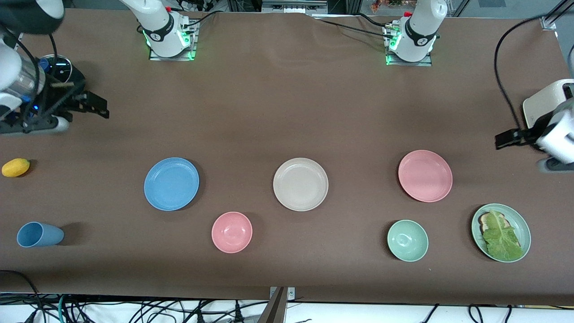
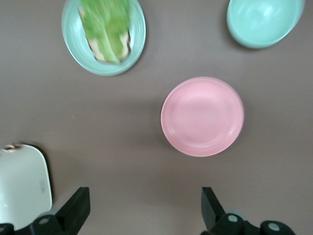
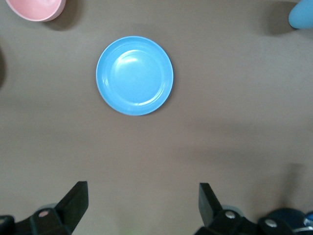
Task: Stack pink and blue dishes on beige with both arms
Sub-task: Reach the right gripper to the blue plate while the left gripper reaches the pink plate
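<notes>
Lowering each wide-open gripper, left (image 2: 142, 210) over shallow matte pink plate (image 1: 425, 175), right (image 3: 142, 208) over matching blue plate (image 1: 171, 183), should pinch rims squarely, then stack onto mid-bench beige plate (image 1: 300, 184).

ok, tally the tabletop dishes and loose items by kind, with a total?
Plates: 4: blue plate, beige plate, pink plate, green plate with toast and lettuce
Bowls: 2: pink bowl, green bowl
Cups: 1: blue cup, on its side
Lemons: 1: lemon
Pots: 1: dark pot
Toasters: 1: white toaster
Total: 10
</notes>
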`<state>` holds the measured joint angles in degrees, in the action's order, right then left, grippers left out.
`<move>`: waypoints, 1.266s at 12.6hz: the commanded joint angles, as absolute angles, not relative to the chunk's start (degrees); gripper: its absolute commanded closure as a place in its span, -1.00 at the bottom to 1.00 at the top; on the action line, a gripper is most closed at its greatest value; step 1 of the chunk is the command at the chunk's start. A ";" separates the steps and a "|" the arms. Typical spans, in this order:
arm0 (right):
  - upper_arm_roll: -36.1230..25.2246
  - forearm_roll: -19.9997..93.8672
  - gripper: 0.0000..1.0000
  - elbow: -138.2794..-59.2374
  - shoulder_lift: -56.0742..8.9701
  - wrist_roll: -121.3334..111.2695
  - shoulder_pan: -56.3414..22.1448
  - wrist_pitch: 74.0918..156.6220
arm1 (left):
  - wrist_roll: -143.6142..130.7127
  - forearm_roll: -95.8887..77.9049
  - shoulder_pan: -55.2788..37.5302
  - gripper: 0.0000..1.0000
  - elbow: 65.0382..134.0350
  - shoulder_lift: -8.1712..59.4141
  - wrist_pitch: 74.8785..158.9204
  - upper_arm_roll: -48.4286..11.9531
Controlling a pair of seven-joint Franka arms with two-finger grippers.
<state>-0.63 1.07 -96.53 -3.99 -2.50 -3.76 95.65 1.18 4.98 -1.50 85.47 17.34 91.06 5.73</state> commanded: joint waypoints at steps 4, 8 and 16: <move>-0.62 0.09 -1.00 -96.68 -15.36 -2.55 -1.94 107.21 | 1.93 1.34 0.52 -1.00 84.01 37.33 98.05 5.36; -0.62 0.17 -1.00 -96.68 -23.79 -2.55 -1.14 115.20 | 4.64 0.00 0.61 -1.00 92.88 37.62 109.57 5.27; -0.44 0.62 -0.98 -99.30 -32.96 -2.02 -0.62 127.51 | 18.72 -6.06 4.31 -0.86 94.66 39.72 113.46 4.92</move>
